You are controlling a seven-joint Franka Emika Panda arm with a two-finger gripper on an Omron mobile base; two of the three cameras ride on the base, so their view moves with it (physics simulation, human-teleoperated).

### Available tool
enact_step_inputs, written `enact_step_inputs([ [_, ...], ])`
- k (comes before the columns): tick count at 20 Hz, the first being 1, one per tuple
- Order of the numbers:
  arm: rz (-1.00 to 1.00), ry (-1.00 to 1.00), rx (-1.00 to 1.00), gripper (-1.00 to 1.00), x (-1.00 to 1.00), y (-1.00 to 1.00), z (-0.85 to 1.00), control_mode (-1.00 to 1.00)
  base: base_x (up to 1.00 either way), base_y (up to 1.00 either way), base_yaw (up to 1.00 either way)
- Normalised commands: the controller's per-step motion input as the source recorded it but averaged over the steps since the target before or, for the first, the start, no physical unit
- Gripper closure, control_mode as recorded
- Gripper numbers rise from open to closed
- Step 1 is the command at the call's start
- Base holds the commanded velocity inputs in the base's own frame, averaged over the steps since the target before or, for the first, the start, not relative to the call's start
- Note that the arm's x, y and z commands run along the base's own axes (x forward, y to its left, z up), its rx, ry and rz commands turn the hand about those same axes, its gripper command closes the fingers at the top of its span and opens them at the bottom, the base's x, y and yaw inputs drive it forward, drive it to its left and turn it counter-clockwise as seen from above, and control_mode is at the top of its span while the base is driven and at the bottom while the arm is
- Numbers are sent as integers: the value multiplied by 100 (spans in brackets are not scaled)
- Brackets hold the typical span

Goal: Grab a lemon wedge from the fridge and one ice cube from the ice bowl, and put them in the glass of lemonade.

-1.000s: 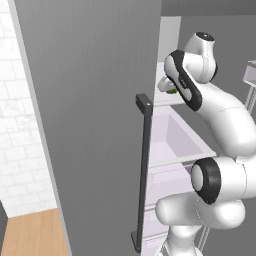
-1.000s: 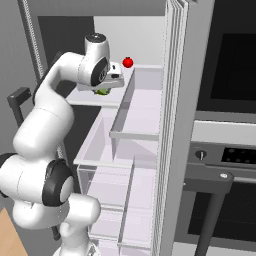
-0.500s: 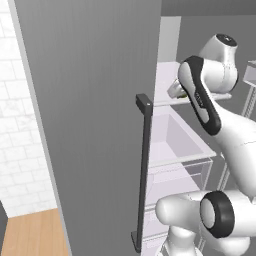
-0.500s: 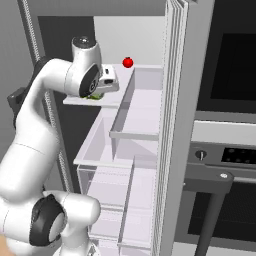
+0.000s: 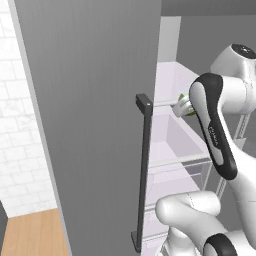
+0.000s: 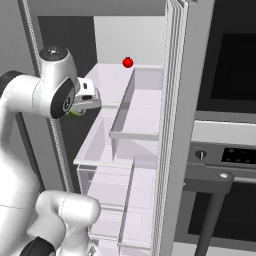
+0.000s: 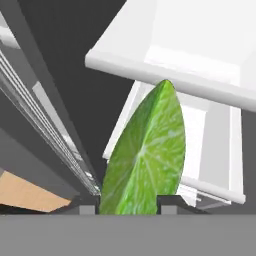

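So far the tool [image 7: 129,202] pinches the wedge [image 7: 145,155] just off the fridge [image 6: 125,107] shelves; carrying it to the glass and fetching ice remain.

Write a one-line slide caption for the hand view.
Tool shut on the lemon wedge, with the fridge shelves behind.

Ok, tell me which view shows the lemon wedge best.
The hand view: the wedge stands large and close between the fingertips, cut face showing. In the left base view it is a green sliver behind the arm; in the right, a small patch under the hand.
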Motion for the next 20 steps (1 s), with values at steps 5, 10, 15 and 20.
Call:
enact_step_inputs([
  [5,-6,27,0,100,-84,4,-12,-100,0,0,0],
  [10,-13,4,0,100,-58,0,-19,-100,0,0,0],
  [15,-9,1,1,100,-29,0,-19,-100,0,0,0],
  [20,-1,3,0,100,-2,0,-2,100,-9,0,0],
])
